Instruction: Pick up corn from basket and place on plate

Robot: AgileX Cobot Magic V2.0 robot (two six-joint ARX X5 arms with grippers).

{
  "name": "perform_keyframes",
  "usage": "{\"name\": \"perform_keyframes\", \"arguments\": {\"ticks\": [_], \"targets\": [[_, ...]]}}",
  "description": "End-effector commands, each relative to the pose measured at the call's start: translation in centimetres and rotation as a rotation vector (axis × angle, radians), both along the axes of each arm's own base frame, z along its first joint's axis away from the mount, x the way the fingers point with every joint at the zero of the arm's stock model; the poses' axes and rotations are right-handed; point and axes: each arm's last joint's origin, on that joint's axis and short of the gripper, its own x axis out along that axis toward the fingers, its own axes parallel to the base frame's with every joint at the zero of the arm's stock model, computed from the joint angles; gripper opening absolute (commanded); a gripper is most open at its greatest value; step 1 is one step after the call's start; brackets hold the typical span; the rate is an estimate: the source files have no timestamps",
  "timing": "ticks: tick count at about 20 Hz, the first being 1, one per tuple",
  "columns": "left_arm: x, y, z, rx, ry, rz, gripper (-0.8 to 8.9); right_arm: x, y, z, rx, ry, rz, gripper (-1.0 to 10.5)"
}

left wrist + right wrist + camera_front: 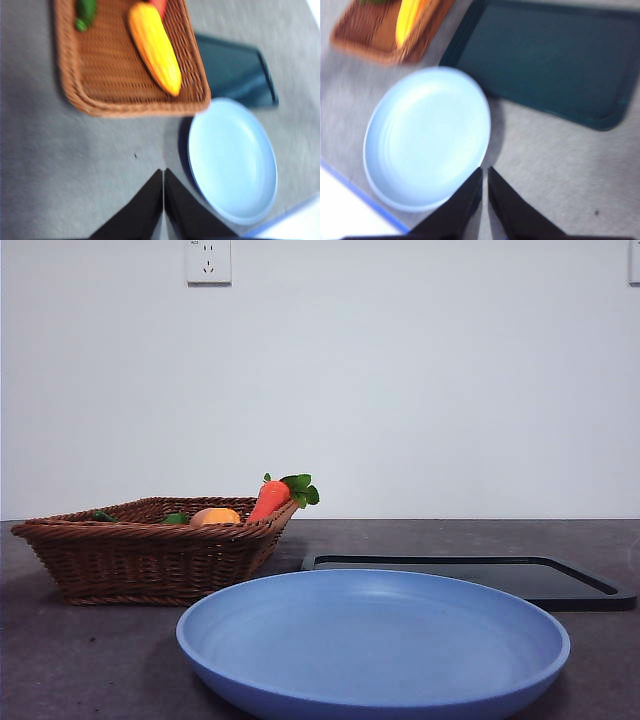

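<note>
The corn [155,47] lies inside the brown wicker basket [100,95], along the side nearest the plate; its orange end [215,516] peeks over the basket [150,560] rim in the front view. The light-blue plate [372,640] sits bare in front of the basket. My left gripper [163,175] hangs shut above the grey table, beside the plate [232,160] and short of the basket. My right gripper [484,172] is shut too, high over the table at the plate's [427,137] edge. The corn [409,20] shows blurred at that view's edge. Neither gripper shows in the front view.
A flat black tray [470,578] lies behind the plate to the right. In the basket are also a carrot with green leaves [272,498] and a green vegetable [85,12]. A white wall with a socket [208,260] stands behind.
</note>
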Motion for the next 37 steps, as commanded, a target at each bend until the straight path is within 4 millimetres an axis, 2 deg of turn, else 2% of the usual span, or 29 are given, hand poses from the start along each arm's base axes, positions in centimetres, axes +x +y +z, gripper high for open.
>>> {"name": "perform_keyframes", "arguments": {"ticks": [1,4,7,8,12,17,23,29,32,34,36,37], "targets": [[0.4,-0.3,0.2,0.023,-0.012,-0.057,0.07,0.5,0.6,0.1,-0.024,-0.015,0.074,0.0],[0.7,-0.5,0.0,0.027,0.002,-0.076,0.53,0.9,1.1,-0.2,-0.027,0.009,0.098,0.1],[0.9,-0.6,0.0,0.026,0.002,-0.079,3.32,1.1,1.1,-0.3,-0.024,0.027,0.079,2.2],[0.9,-0.6,0.0,0.026,0.001,-0.082,3.81,1.2,1.1,-0.4,-0.020,0.036,0.072,2.7],[0.9,-0.7,0.0,0.026,-0.001,-0.089,3.88,2.1,1.6,-1.1,-0.022,0.090,0.084,2.7],[0.8,-0.7,0.0,0.022,0.004,-0.087,3.87,4.6,3.6,-3.0,-0.028,0.155,0.143,2.7],[0.8,-0.7,0.0,0.022,0.004,-0.087,3.87,8.3,6.1,-7.3,-0.054,0.243,0.203,2.7],[0.8,-0.7,0.0,0.021,0.004,-0.087,3.87,10.2,7.5,-10.9,-0.072,0.307,0.225,2.6],[0.9,-0.7,0.0,0.019,0.005,-0.084,3.87,10.6,7.9,-11.9,-0.074,0.333,0.225,2.0],[0.9,-0.7,0.0,0.017,0.004,-0.083,3.87,10.7,7.9,-12.3,-0.076,0.349,0.223,1.2],[1.0,-0.7,0.1,0.012,-0.004,-0.076,3.87,10.7,7.9,-12.4,-0.078,0.354,0.222,0.0],[1.0,-0.7,0.2,0.011,-0.014,-0.075,3.87,10.7,7.9,-12.4,-0.076,0.358,0.218,0.0]]}}
